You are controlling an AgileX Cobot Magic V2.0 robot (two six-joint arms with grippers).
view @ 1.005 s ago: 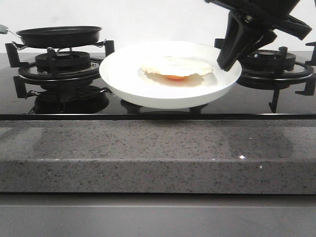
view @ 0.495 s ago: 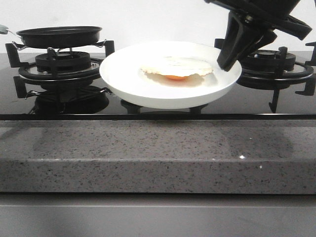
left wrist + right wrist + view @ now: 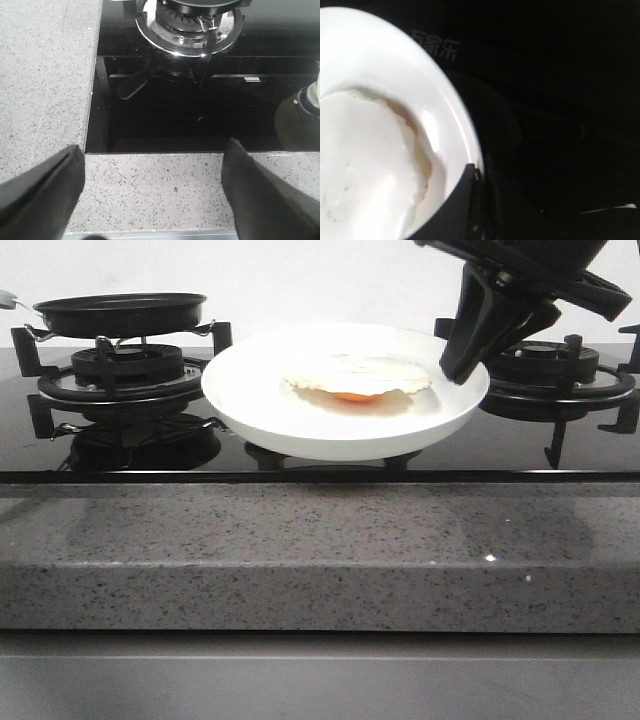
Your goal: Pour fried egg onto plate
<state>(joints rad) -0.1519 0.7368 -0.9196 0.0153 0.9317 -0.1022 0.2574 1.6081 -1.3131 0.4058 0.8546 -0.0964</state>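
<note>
Held above black glass hob [image 3: 520, 445] behind grey speckled counter [image 3: 320, 550]: plate [image 3: 260, 400] holding fried egg [image 3: 358, 375]. Right gripper [image 3: 462, 350] pinches rim at 3 o'clock; left gripper [image 3: 150, 175] spread, pan [image 3: 120, 312] at 9.

Plain white wall [image 3: 300, 280] behind, evenly lit, no windows in sight. Speckled grey stone desk [image 3: 320, 550] runs across the foreground, its thick front edge facing the camera; small bright glints on it. Glossy black glass hob [image 3: 200, 110] set into the desk, mirroring what stands on it. Black cast-iron pan-support grates over round gas burners at left [image 3: 120, 370] and right [image 3: 560, 365]. Paler grey band [image 3: 320, 680] below the desk edge.
</note>
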